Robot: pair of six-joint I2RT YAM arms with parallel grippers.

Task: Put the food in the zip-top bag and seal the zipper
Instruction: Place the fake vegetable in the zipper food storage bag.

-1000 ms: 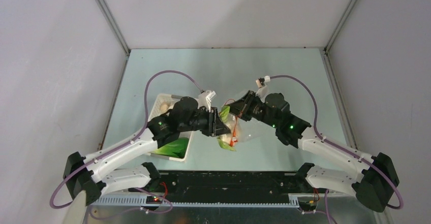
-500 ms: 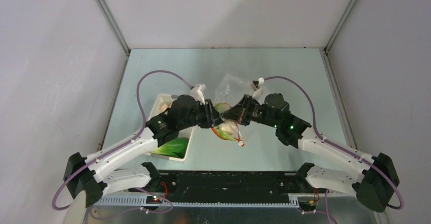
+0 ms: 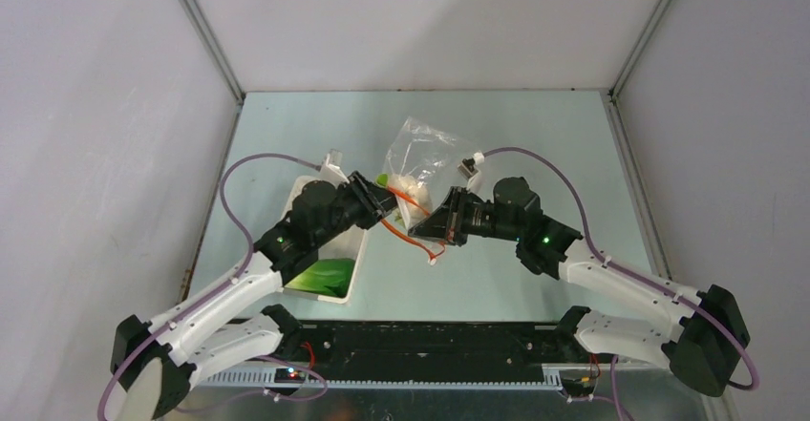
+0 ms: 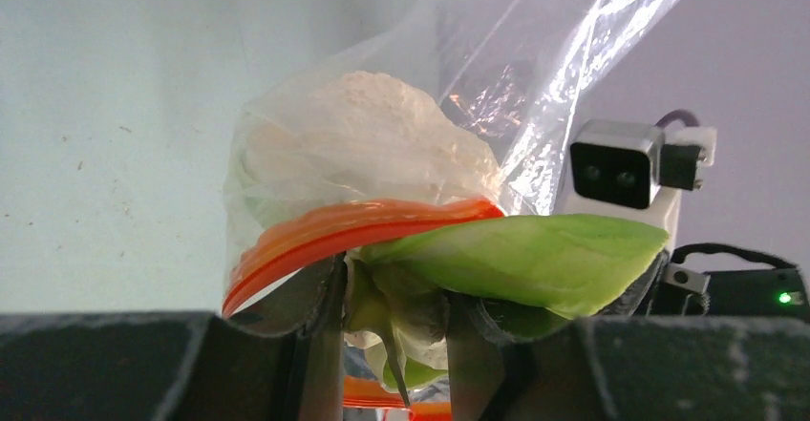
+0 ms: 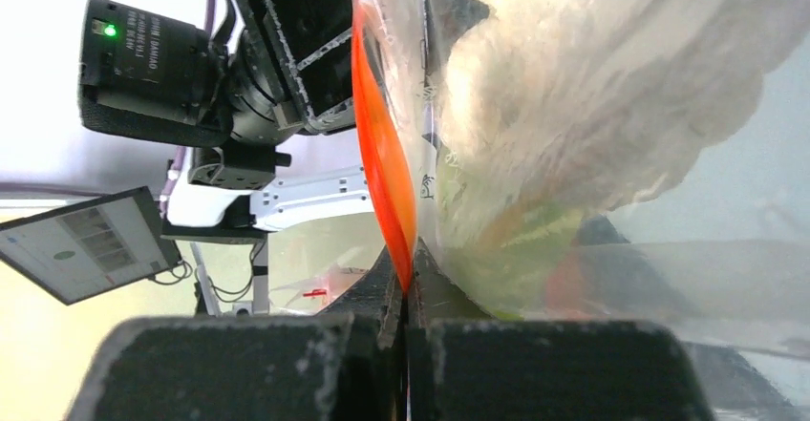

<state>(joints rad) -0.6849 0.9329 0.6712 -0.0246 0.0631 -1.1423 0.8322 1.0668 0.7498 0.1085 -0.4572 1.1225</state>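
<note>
The clear zip-top bag (image 3: 421,157) is held up over the table with its mouth toward the arms. My right gripper (image 3: 429,231) is shut on the bag's red-orange zipper (image 5: 385,168). A lumpy white cauliflower piece (image 5: 597,77) lies inside the bag, which also fills the left wrist view (image 4: 363,144). My left gripper (image 4: 394,311) is shut on a bok choy (image 4: 521,257), pinching its pale stalk at the bag's mouth just under the zipper (image 4: 353,225). From above, the left gripper (image 3: 379,196) sits at the bag's left edge. No mushrooms show in the bag.
A white perforated basket (image 3: 355,266) stands left of the bag, under the left arm, with a green leaf (image 3: 325,276) in it. The enclosure's grey walls rise at the left, right and back of the table.
The bag has swung up and away from the arms, from lying low between the grippers to standing out behind them. The left gripper moved forward and left with the bok choy.
</note>
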